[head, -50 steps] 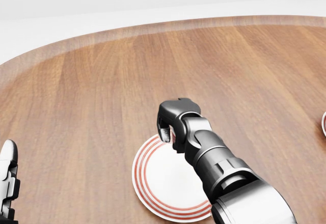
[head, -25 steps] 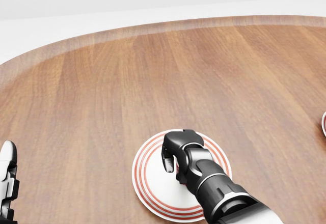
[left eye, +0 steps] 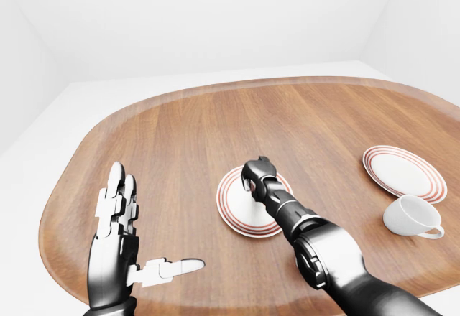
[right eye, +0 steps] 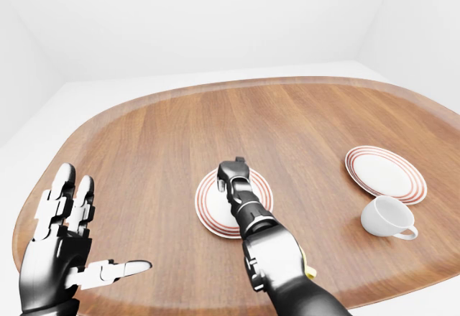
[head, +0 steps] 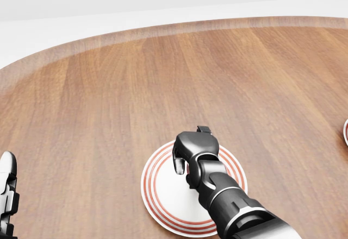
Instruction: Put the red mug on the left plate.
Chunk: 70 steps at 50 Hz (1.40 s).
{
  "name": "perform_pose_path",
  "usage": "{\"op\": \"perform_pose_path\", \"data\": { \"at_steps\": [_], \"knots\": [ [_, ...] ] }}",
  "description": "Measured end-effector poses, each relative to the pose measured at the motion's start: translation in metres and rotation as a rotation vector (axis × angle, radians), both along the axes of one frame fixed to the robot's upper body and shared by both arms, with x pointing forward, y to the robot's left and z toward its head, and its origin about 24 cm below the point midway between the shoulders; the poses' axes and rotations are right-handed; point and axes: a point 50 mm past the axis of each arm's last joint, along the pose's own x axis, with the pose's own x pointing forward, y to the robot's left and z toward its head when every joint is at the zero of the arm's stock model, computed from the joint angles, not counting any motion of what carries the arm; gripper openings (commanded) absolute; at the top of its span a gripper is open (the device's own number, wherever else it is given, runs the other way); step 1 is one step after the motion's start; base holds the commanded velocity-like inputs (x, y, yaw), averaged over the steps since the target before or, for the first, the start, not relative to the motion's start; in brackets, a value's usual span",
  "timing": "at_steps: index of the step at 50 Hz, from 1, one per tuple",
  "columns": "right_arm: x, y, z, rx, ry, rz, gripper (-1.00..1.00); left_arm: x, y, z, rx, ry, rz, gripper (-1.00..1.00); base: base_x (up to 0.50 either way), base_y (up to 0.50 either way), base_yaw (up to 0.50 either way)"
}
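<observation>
The left plate (head: 163, 195), white with red rings, lies on the wooden table near the bottom middle of the head view. My right hand (head: 182, 163) hangs over the plate's upper part with its fingers curled in. No red mug shows in any view; I cannot see anything inside the fist. In the left-eye view the same hand (left eye: 250, 181) stands over the plate (left eye: 233, 212). My left hand (left eye: 118, 237) is open and empty, fingers spread, over the table's lower left.
A second ringed plate (left eye: 404, 172) lies at the right. A white mug (left eye: 411, 215) stands just below it. The oval wooden table (left eye: 172, 136) has a raised rim; white floor and walls surround it.
My right hand came down from above the plate's upper edge to just over the plate, and the forearm drew back toward the view's bottom. The left hand has barely moved.
</observation>
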Motion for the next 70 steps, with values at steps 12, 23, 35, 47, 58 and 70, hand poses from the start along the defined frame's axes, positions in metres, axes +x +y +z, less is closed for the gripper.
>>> {"op": "perform_pose_path", "data": {
  "at_steps": [12, 23, 35, 47, 58, 70],
  "knots": [
    [-0.001, 0.001, -0.001, 0.002, -0.005, -0.002, -1.0, 0.0, 0.0, 0.0, -0.001, 0.002, 0.001, 1.0, 0.0, 0.0, 0.0],
    [-0.001, 0.001, -0.001, 0.002, -0.006, -0.003, -1.0, 0.0, 0.001, -0.001, -0.002, 0.002, 0.002, 1.0, 0.0, 0.0, 0.0],
    [-0.006, 0.0, -0.009, -0.032, 0.087, 0.028, -1.0, 0.0, 0.0, -0.001, -0.002, 0.002, 0.002, 1.0, 0.0, 0.0, 0.0],
    [-0.012, 0.0, -0.019, -0.077, 0.189, 0.065, -1.0, 0.001, 0.001, -0.001, -0.001, 0.0, 0.001, 1.0, 0.0, 0.0, 0.0],
    [-0.013, 0.0, -0.02, -0.084, 0.202, 0.07, -1.0, 0.001, 0.0, 0.0, -0.001, -0.001, 0.001, 1.0, 0.0, 0.0, 0.0],
    [-0.009, 0.007, -0.013, -0.061, 0.198, 0.077, 1.0, 0.001, 0.0, 0.0, 0.0, -0.002, 0.002, 1.0, 0.0, 0.0, 0.0]
  ]
}}
